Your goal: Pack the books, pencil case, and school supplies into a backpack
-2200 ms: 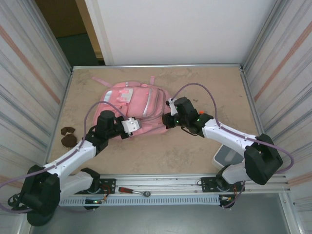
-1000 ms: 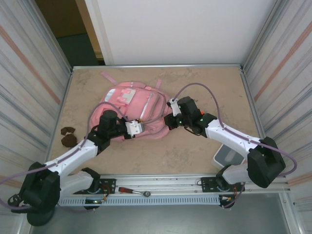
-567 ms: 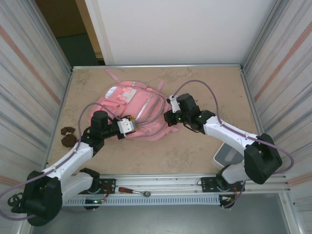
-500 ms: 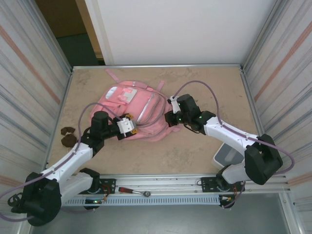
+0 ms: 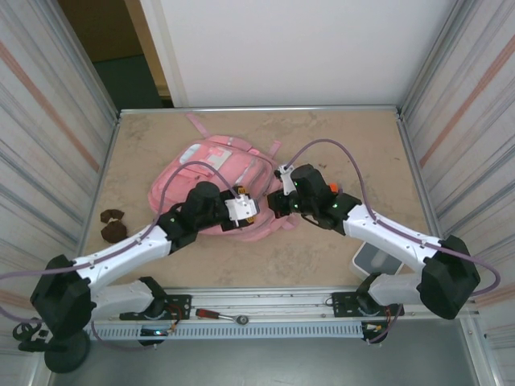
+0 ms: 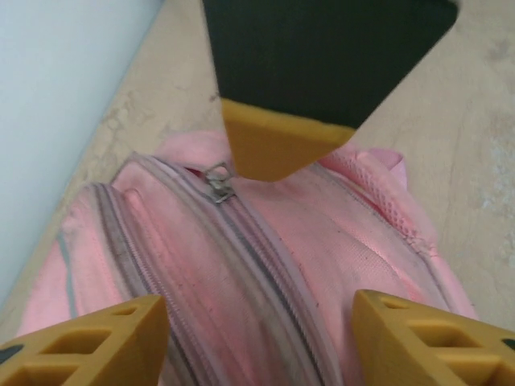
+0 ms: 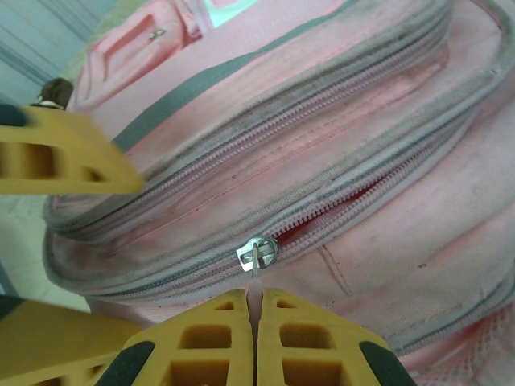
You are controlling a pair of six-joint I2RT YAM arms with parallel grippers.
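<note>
At the left edge of the table point(image 5: 322, 145) lie two dark brown lumps point(image 5: 112, 226), too small to identify and well apart from everything else.

The backpack point(image 5: 211, 165) lies flat in the left-centre of the table with its zipped side turned toward the arms, which puts the zips within reach of both grippers. The books and supplies are nowhere on the table beside it.

The left gripper point(image 5: 249, 211) hangs over the near side of the backpack with its jaws spread wide and nothing between them but the pink fabric below. From its wrist camera the two fingers stand on either side of the zip lines. That looks like a position for pressing or pinching the fabric, so the backpack does not slide while the zip is pulled.

Just right of it, the right gripper point(image 5: 272, 204) has its fingers pressed together, with the tips right under the zip pull point(image 7: 257, 256). I cannot tell whether the hanging tab is actually caught between them. A narrow red gap shows in the zip to the right of the pull, so this compartment is barely open. I judge the step in hand to be working this zip, with one arm on the pull and the other ready to steady the fabric.

Further right, a white bin point(image 5: 372, 257) stands beside the right arm's base.
</note>
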